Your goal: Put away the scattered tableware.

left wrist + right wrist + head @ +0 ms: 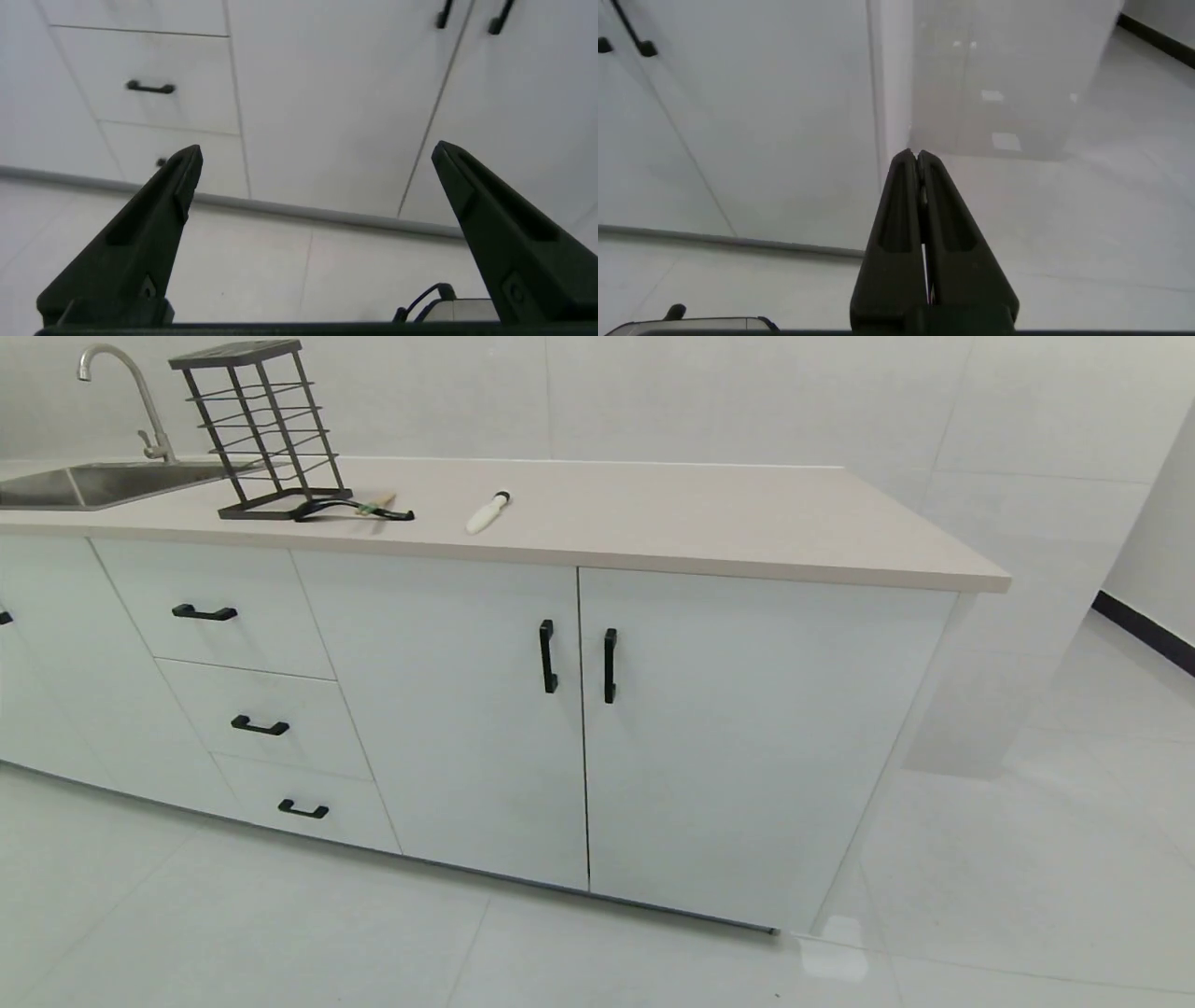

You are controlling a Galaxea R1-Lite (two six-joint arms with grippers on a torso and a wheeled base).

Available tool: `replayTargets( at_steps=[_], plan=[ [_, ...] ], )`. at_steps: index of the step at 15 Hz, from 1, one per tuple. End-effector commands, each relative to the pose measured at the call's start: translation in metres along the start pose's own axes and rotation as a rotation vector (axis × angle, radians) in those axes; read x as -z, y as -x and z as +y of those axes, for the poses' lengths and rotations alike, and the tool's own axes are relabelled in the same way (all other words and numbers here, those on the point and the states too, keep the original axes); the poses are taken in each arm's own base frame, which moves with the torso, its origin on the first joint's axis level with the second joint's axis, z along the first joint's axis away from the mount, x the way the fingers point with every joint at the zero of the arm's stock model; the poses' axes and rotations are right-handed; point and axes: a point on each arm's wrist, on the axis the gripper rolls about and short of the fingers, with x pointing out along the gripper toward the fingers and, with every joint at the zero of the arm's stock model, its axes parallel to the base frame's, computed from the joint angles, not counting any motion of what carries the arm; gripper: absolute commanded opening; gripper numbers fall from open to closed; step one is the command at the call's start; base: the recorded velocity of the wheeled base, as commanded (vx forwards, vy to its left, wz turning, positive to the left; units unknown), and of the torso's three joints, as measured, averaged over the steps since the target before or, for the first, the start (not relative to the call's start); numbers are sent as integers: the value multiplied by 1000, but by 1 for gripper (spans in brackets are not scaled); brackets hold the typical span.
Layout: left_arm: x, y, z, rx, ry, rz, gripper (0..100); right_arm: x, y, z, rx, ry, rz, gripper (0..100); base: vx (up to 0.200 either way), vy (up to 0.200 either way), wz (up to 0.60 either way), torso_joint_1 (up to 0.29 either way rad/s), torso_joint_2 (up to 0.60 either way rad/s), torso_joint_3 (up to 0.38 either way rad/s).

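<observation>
Closest to me, my left gripper (316, 149) stands wide open, its two dark wedge-shaped fingers (159, 224) holding nothing, with glossy pale floor tiles (280, 261) and the white cabinet (327, 84) beyond them. My right gripper (917, 159) is pressed fully together, its fingers meeting in a thin seam and also empty, above the shiny tiles near the cabinet's end corner. Farther off, the cabinet shows flat, smooth doors and three drawers, all with slim black bar handles (548, 656). On its matte beige countertop (700, 523) a white-handled utensil (487, 511) with a dark tip lies flat, apart from the rest. Toward the sink from it, a black-handled utensil (359, 510) lies at the foot of an upright black wire rack (261, 429). Farthest away are a steel sink (93, 483) and a curved metal faucet (151, 418).
</observation>
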Motion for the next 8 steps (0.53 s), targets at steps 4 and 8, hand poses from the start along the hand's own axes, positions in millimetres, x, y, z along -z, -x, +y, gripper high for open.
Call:
replayTargets(
  at_steps=[4,8],
  plan=[
    [0,0,0,0,1,0,100,0,0,0,1,-1,1,0,200,200,0,4,0,6],
    [0,0,0,0,1,0,100,0,0,0,1,-1,1,0,200,200,0,4,1,2]
  ],
)
